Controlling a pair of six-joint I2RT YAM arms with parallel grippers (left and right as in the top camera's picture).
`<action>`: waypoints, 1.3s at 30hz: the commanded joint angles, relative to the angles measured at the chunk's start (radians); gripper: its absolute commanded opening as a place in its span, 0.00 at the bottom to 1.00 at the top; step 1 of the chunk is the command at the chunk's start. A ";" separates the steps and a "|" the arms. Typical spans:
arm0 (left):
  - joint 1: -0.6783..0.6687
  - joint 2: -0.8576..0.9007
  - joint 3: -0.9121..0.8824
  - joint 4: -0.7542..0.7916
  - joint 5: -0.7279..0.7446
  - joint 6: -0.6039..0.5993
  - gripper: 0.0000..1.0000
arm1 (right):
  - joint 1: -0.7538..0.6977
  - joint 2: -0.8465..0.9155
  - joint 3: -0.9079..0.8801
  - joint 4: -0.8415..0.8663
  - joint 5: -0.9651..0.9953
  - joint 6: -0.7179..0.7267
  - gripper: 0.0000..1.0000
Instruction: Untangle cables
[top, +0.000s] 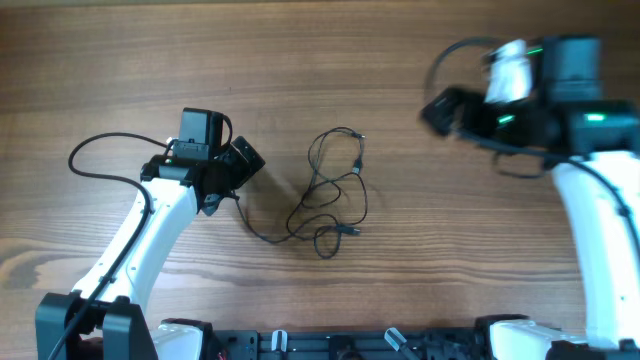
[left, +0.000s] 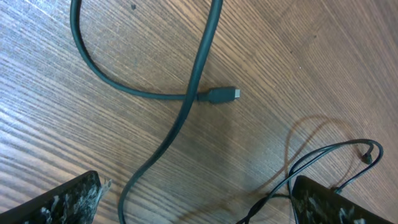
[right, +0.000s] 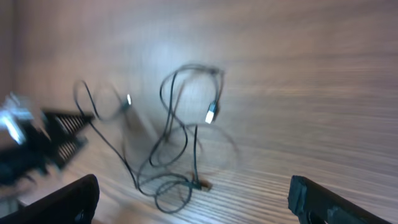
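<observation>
**Overhead.** The left arm (top: 150, 235) rises from the lower left corner of the frame and bends right. Its left pincer (top: 238, 178) is low over the wooden worktop (top: 300, 60), pointing toward frame centre. The cables (top: 322, 188) lie on the worktop at frame centre as one loose tangle of thin black loops. One strand trails left from it and ends just below the left pincer. The right arm (top: 590, 210) runs up the right edge of the frame and turns left at the top. The right pincer (top: 440, 110) is motion-blurred in the upper right, well apart from the cables.

**Left wrist.** Two fingers (left: 59, 202) sit in the bottom corners of the frame, wide apart, with nothing clamped between them. A dark cable sweeps down from the top, crosses itself, and ends in a small plug (left: 221, 94) at mid-frame, flat on the wood. Thinner loops (left: 336, 149) lie at lower right, next to the right-hand finger; I cannot tell whether they touch it.

**Right wrist.** The picture is blurred. The right pincer's fingers (right: 59, 202) show in both bottom corners, spread apart and holding nothing. The tangle lies at centre frame, on the worktop, with a pale plug tip (right: 211, 113) near its top. A dark blurred shape sits at the left edge of the frame.
</observation>
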 joint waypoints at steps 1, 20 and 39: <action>-0.006 0.005 -0.006 -0.004 0.001 0.005 1.00 | 0.121 0.047 -0.154 0.072 0.019 -0.040 1.00; -0.006 0.005 -0.006 -0.075 0.001 0.005 1.00 | 0.364 0.314 -0.404 0.491 0.121 0.177 0.82; -0.124 0.005 -0.006 -0.120 0.090 0.005 0.37 | 0.364 0.343 -0.404 0.512 0.064 0.217 0.04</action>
